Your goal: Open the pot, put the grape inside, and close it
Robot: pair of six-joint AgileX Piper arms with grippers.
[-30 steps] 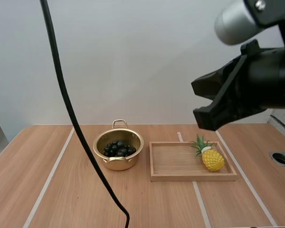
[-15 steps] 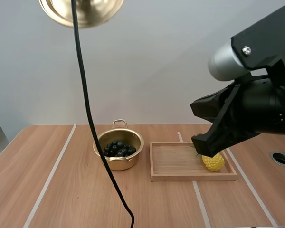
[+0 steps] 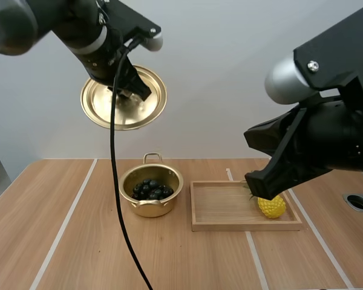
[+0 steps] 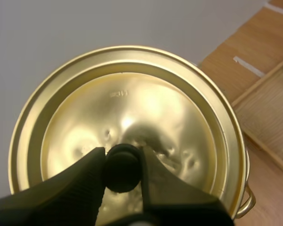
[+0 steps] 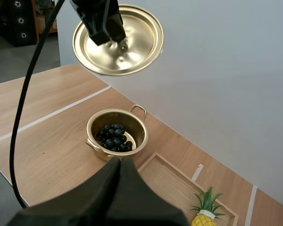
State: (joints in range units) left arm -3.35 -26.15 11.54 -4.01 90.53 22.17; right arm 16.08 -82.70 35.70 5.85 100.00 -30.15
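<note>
The gold pot point(image 3: 150, 209) stands open on the table with the dark grapes point(image 3: 151, 189) inside it. High above it hangs the gold lid point(image 3: 103, 109), tilted, its top facing the camera. My left gripper point(image 3: 128, 86) is shut on the lid's black knob point(image 4: 122, 168), the fingertips pinching it from both sides. My right gripper point(image 5: 120, 160) hovers in the air over the tray, right of the pot point(image 5: 132, 126), its fingers lying together as one wedge. From there I see the grapes point(image 5: 113, 137) and the lid point(image 5: 132, 47) held by my left gripper point(image 5: 106, 26).
A wooden tray point(image 3: 224, 205) lies right of the pot, with a yellow toy pineapple point(image 3: 271, 206) at its right end. A round hole point(image 3: 358, 201) is set in the table at the far right. Bare tabletop lies left of and in front of the pot.
My left arm has come down into the high view with the lid, from the top edge to well above the pot. The right gripper sank lower a second ago and has since held still.
</note>
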